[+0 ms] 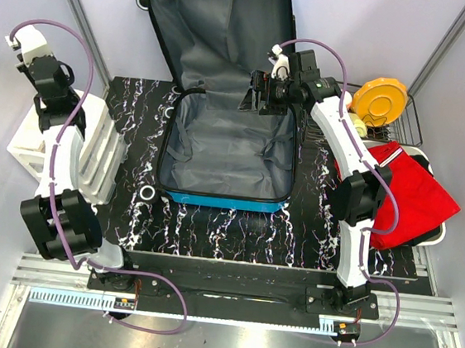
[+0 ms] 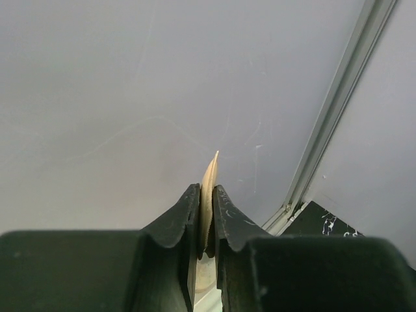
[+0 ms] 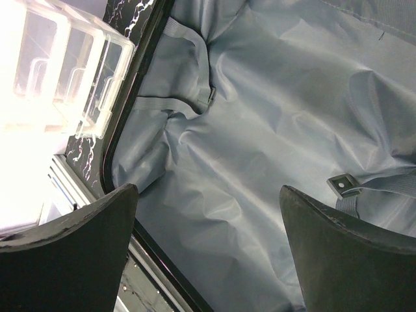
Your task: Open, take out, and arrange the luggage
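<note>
I see the suitcase [image 1: 221, 199] lying open in the middle of the table [image 1: 210, 230], its lid [image 1: 218, 31] propped against the back wall and its grey lining [image 3: 260, 130] bare. My right gripper [image 3: 205, 195] hangs over the shell's far right corner, jaws spread wide, holding nothing. My left gripper [image 2: 206, 198] is up at the far left, facing the wall, jaws pinching a thin tan piece [image 2: 209, 172] seen edge-on; I cannot tell what it is. White bins [image 1: 93, 155] stand left of the suitcase; a yellow disc [image 1: 379, 98] and a red cloth [image 1: 413, 197] lie to its right.
</note>
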You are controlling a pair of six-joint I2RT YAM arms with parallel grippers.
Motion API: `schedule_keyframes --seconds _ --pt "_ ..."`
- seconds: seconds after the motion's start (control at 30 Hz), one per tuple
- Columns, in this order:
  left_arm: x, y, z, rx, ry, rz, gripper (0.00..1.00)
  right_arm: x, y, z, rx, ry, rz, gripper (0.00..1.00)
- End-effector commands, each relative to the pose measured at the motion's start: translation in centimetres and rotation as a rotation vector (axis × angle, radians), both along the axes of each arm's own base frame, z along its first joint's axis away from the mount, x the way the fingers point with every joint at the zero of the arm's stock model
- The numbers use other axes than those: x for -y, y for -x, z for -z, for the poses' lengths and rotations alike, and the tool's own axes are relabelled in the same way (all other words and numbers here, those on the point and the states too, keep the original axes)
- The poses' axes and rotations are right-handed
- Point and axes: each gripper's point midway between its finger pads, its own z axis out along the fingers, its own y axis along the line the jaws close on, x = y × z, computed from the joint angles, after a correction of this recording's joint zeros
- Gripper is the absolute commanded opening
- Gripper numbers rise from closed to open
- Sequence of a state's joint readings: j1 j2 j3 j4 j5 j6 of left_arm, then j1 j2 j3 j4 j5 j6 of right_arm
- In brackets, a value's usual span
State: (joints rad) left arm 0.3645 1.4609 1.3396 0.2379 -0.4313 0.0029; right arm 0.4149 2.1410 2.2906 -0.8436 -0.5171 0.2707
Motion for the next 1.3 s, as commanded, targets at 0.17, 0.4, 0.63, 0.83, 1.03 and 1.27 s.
schedule_keyframes --seconds 0.17,0.4,0.63,0.83,1.03,1.27 --pt "-0.3 0.9 -1.8 0.065 0.017 -0.057 0.31 -0.4 0.1 -1.9 0.032 -0.035 -0.008 0.98" --pt "-0.2 0.8 -1.4 0.063 0.042 -0.048 0.53 -0.4 0.0 -1.9 0.035 -0.033 -0.007 0.98" --pt "1.1 2.2 -2.9 0.109 0.045 -0.008 0.75 -0.4 0.0 -1.8 0.036 -0.033 -0.012 0.98" --pt "2.9 4.5 -4.7 0.128 0.081 0.042 0.99 -0.5 0.1 -2.1 0.047 -0.037 -0.022 0.99" --pt "7.1 6.0 -4.7 0.034 0.088 0.213 0.99 -0.2 0.3 -3.4 0.097 -0.037 -0.048 1.00" --pt "16.0 5.7 -2.2 -0.169 0.185 0.629 0.99 1.9 0.0 -5.8 0.205 0.001 -0.022 1.00"
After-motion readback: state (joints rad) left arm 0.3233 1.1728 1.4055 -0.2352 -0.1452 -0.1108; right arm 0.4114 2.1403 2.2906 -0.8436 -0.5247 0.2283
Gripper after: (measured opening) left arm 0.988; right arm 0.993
